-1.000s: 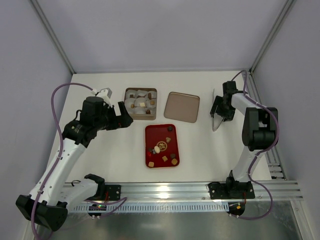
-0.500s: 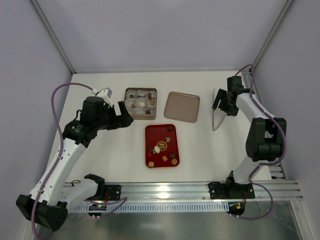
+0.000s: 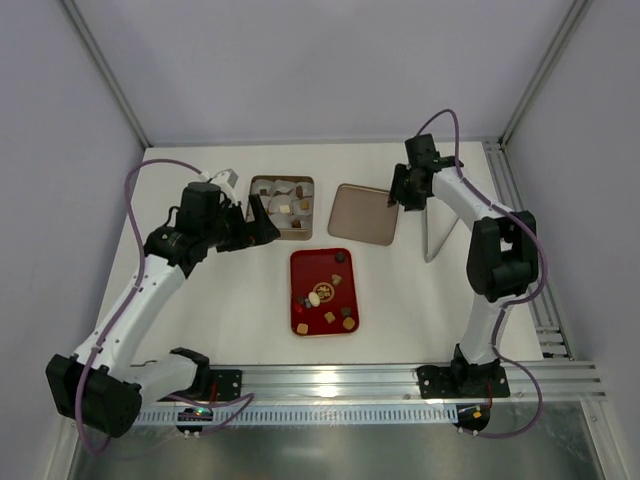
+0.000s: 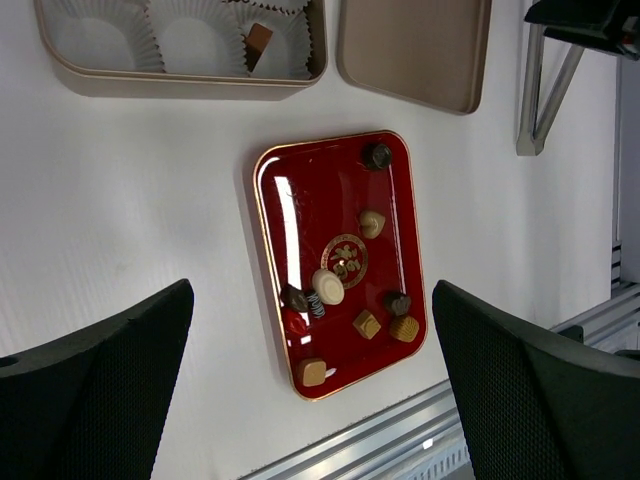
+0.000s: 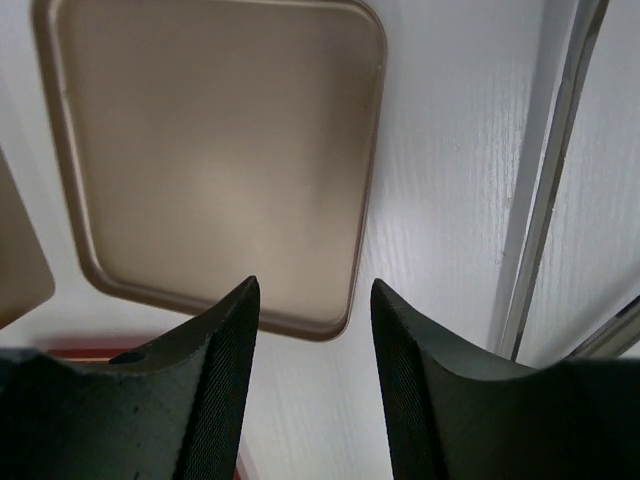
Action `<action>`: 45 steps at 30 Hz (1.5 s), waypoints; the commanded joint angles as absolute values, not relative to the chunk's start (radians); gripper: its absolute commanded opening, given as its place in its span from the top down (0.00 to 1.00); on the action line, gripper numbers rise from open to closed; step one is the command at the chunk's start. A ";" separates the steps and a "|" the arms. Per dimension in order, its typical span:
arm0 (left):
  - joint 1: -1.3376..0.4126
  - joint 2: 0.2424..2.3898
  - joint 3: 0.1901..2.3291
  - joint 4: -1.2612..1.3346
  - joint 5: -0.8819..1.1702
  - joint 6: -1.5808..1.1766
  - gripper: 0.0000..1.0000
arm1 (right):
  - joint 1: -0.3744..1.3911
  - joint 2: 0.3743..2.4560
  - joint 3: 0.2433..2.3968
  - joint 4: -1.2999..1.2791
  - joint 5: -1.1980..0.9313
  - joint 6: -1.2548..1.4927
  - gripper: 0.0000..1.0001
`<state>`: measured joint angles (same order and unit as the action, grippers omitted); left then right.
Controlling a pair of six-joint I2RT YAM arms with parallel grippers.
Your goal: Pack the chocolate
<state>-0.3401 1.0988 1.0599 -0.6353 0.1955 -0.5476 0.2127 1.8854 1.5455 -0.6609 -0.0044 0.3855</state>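
Note:
Several small chocolates [image 3: 320, 297], dark, tan and cream, lie on the red tray [image 3: 315, 265] at the table's middle; they also show in the left wrist view [image 4: 327, 286] on the tray [image 4: 310, 190]. A gold box [image 3: 282, 178] with white paper cups holds a few chocolates behind it. Its lid [image 3: 363, 213] lies to the right. My left gripper [image 3: 262, 225] is open and empty, hovering by the box's left side above the table. My right gripper [image 3: 398, 195] is open and empty over the lid's right edge [image 5: 314, 285], with the lid [image 5: 210, 150] below it.
A grey metal stand [image 3: 435, 225] leans to the right of the lid, close to my right arm; it shows in the right wrist view [image 5: 555, 200] and the left wrist view [image 4: 545, 90]. The box's wall [image 4: 180, 85] is at the top there. An aluminium rail runs along the near edge.
My right gripper has swung left from the table's right side to the lid's right edge. My left gripper has shifted slightly right and back, toward the box.

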 commanded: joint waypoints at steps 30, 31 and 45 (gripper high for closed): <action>-0.429 1.502 1.330 -0.419 0.324 -0.623 0.00 | 0.202 2.146 1.614 -0.623 -0.055 0.382 0.69; -0.436 1.517 1.336 -0.419 0.322 -0.624 0.00 | 0.202 2.143 1.608 -0.621 -0.057 0.379 0.70; -0.460 1.568 1.376 -0.417 0.327 -0.615 0.00 | 0.202 2.134 1.569 -0.597 -0.072 0.388 0.88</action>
